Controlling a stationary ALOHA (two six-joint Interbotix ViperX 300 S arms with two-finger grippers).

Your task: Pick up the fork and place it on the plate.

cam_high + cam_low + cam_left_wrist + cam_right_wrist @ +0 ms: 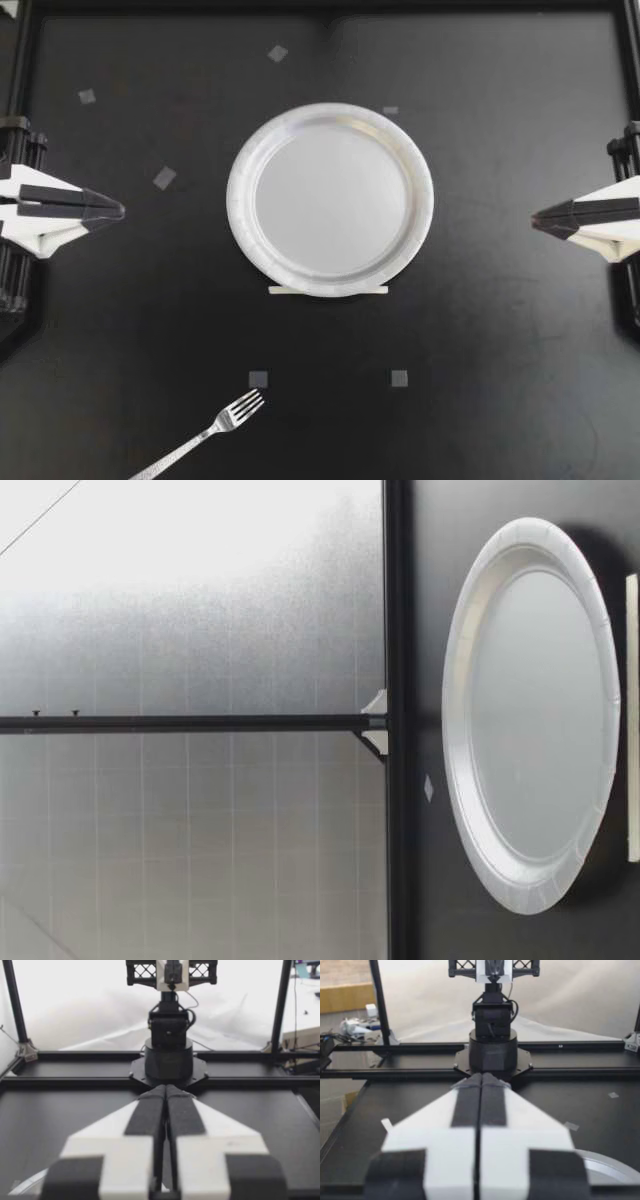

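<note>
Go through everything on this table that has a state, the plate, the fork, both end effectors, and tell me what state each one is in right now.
plate: flat on the table, empty.
fork: lying on the table apart from the plate, tines pointing toward it, not held.
left end effector: shut, holding nothing, at the table's left side.
right end effector: shut, holding nothing, at the table's right side.

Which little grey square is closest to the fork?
The tape square just past the prongs of the fork, toward the plate; every other square lies much farther away.
</note>
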